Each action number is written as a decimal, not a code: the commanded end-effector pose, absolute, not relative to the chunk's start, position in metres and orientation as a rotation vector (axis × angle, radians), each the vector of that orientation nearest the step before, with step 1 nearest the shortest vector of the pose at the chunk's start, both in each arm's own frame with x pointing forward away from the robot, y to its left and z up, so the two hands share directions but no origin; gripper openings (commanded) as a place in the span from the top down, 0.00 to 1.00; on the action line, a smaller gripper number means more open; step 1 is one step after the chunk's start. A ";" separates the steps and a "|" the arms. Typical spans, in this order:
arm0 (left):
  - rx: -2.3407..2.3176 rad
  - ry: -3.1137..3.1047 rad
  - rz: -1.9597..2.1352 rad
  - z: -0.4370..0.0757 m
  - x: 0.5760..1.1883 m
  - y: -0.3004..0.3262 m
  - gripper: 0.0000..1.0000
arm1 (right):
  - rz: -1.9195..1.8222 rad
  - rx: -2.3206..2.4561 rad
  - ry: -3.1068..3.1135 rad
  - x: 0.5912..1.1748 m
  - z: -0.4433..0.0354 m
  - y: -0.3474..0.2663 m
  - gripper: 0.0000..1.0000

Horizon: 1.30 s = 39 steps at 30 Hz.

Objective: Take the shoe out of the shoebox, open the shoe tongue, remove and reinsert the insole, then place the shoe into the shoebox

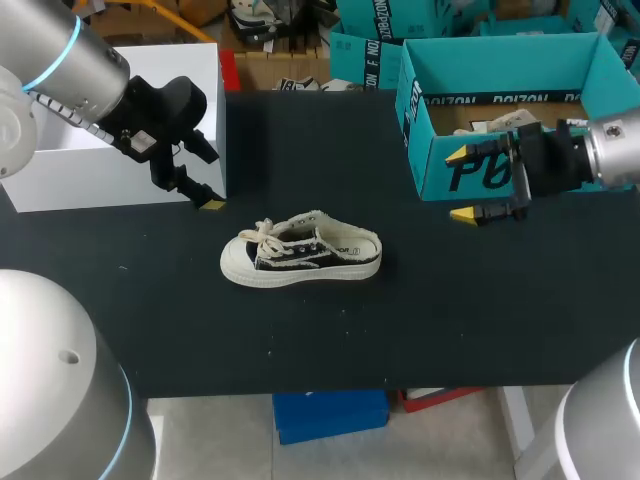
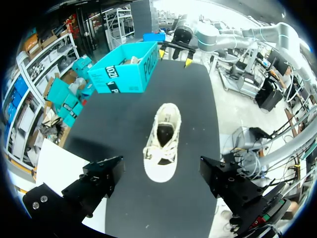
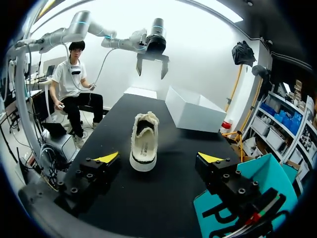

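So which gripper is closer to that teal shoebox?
Right. The right gripper is open, just in front of the teal shoebox, by its near wall. The left gripper is far across the table beside the white box, beyond the shoe.

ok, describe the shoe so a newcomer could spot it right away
Look at the black table, between the white box on the left and the teal shoebox on the right. The shoe lies alone near the middle, on its sole, toe toward the white box. Unlike the two boxes, it is low, with a cream sole, white laces and a black side.
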<state>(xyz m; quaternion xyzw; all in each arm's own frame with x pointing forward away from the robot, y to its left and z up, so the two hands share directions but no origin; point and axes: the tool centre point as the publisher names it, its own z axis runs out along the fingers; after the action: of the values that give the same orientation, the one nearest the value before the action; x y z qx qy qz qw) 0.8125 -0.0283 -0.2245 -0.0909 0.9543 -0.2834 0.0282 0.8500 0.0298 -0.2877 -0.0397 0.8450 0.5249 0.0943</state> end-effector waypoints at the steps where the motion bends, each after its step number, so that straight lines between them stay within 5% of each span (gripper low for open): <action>1: -0.278 2.941 -0.878 -0.226 0.812 -0.028 0.00 | 1.597 -0.103 2.476 0.852 -0.309 0.044 0.00; 39: -0.278 2.941 -0.878 -0.226 0.812 -0.028 0.00 | 1.684 -0.138 2.604 0.843 -0.408 0.150 0.00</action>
<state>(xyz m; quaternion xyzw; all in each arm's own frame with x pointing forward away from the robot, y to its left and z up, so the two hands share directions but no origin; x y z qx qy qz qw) 0.8125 -0.0283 -0.2244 -0.0908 0.9543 -0.2833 0.0282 0.8390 0.1417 -0.4046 -0.0447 0.8380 0.5435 0.0203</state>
